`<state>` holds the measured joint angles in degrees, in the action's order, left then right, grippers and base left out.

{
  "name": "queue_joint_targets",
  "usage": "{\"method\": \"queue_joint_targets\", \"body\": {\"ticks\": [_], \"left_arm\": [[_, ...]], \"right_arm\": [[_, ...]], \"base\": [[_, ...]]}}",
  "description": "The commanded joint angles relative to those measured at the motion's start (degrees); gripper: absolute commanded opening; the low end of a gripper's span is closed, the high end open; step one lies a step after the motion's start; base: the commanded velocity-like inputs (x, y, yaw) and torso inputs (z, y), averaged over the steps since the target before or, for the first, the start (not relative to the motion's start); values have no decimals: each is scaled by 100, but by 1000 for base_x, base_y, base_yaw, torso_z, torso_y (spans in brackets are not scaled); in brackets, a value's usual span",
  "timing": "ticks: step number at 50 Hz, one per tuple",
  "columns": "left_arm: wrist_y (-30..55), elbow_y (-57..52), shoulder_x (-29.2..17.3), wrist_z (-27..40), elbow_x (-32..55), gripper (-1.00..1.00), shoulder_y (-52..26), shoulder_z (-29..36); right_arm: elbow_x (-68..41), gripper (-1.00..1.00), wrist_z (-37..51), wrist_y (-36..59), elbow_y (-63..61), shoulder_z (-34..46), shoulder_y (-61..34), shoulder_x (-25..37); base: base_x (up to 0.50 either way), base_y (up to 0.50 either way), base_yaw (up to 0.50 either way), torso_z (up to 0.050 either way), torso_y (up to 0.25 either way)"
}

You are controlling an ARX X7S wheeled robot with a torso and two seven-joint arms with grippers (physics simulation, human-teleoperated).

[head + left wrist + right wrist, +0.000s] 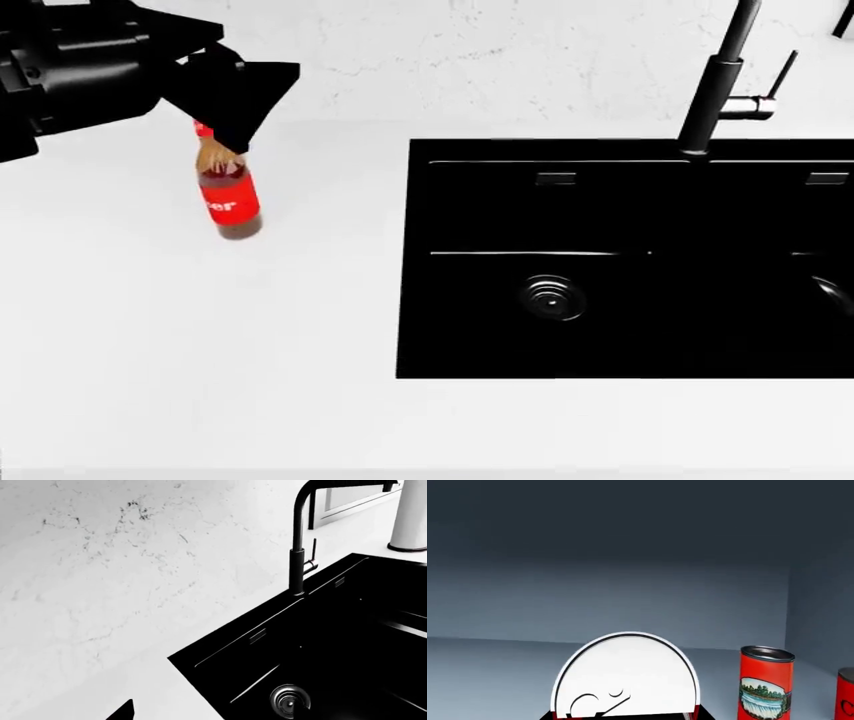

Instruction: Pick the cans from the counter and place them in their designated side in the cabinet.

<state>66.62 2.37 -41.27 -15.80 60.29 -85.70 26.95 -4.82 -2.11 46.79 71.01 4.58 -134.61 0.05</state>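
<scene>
In the right wrist view my right gripper (627,716) is shut on a can (627,675), whose white pull-tab lid faces the camera with red sides showing at the jaws. It is held inside the grey cabinet (627,595). A taller red can with a landscape label (766,682) stands on the shelf beside it, and another red can (846,695) shows at the edge. My left gripper (260,105) is open and empty above the white counter (200,330), just over a bottle. One of its fingertips (125,711) shows in the left wrist view.
A brown glass bottle with a red label (230,195) stands on the counter under the left gripper. The black double sink (627,260) with its black tap (714,80) is set into the counter. A white cylinder (413,515) stands behind the sink.
</scene>
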Motion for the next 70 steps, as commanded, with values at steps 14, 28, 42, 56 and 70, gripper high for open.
{"method": "queue_joint_targets", "body": {"ticks": [14, 28, 42, 56, 70], "left_arm": [[112, -53, -9, 6, 109, 100, -113, 21], [145, -125, -24, 65, 173, 100, -114, 10], [108, -165, -83, 79, 196, 100, -65, -2], [125, -222, -100, 122, 249, 100, -92, -17], [121, -239, -109, 140, 272, 100, -101, -7]], "right_arm": [[199, -100, -65, 48, -320, 47, -39, -4], [493, -100, -17, 201, -364, -269, -39, -1], [493, -100, 34, 248, -150, -306, -39, 1], [526, -100, 99, 494, -67, -271, -39, 0], [526, 100, 99, 494, -67, -271, -39, 0]], "base": [[230, 0, 0, 0, 1], [230, 0, 0, 0, 1], [194, 0, 0, 0, 2], [0, 0, 0, 0, 0], [0, 0, 0, 0, 1]]}}
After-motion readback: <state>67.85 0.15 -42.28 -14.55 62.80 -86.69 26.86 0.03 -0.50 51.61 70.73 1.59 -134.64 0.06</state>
